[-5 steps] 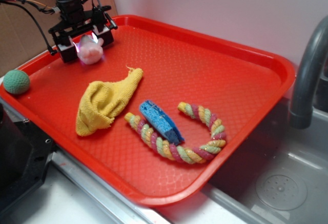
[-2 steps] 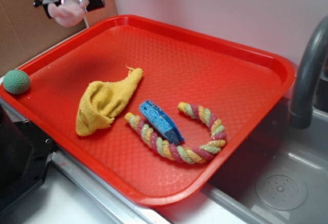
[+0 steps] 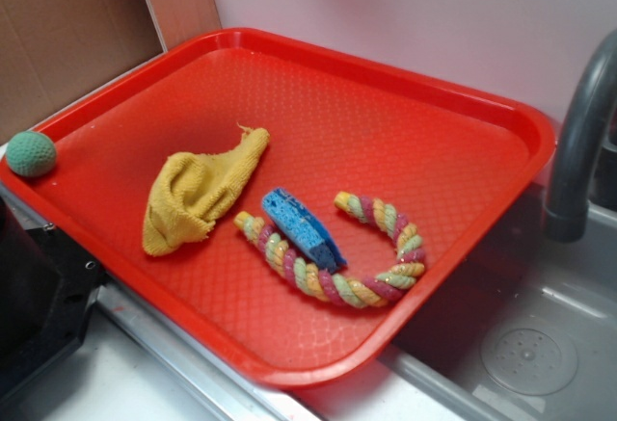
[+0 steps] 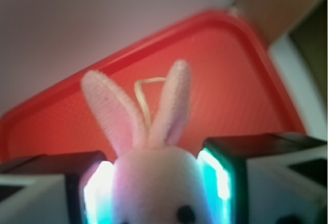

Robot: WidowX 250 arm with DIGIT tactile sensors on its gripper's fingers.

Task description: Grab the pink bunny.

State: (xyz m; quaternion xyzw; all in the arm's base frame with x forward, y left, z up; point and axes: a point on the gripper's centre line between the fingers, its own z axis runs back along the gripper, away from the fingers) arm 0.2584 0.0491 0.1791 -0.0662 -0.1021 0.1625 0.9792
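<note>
A pale wall and a brown cardboard panel [image 3: 67, 45] back a red tray [image 3: 405, 113] that sits beside a steel sink [image 3: 521, 344] with a dark faucet [image 3: 578, 151]. On the tray lie a crumpled yellow cloth [image 3: 198, 195], a blue sponge [image 3: 301, 226] and a pink-yellow-green rope toy [image 3: 333, 281] curled around the sponge, touching it. A green ball [image 3: 31, 153] rests on the tray at its left corner. The pink bunny [image 4: 154, 183] is up in the air, only a pale blur at the exterior view's top edge. In the wrist view the gripper [image 4: 156, 193] has its jaws pressed against both sides of the bunny's head, ears pointing up, the tray well below.
</note>
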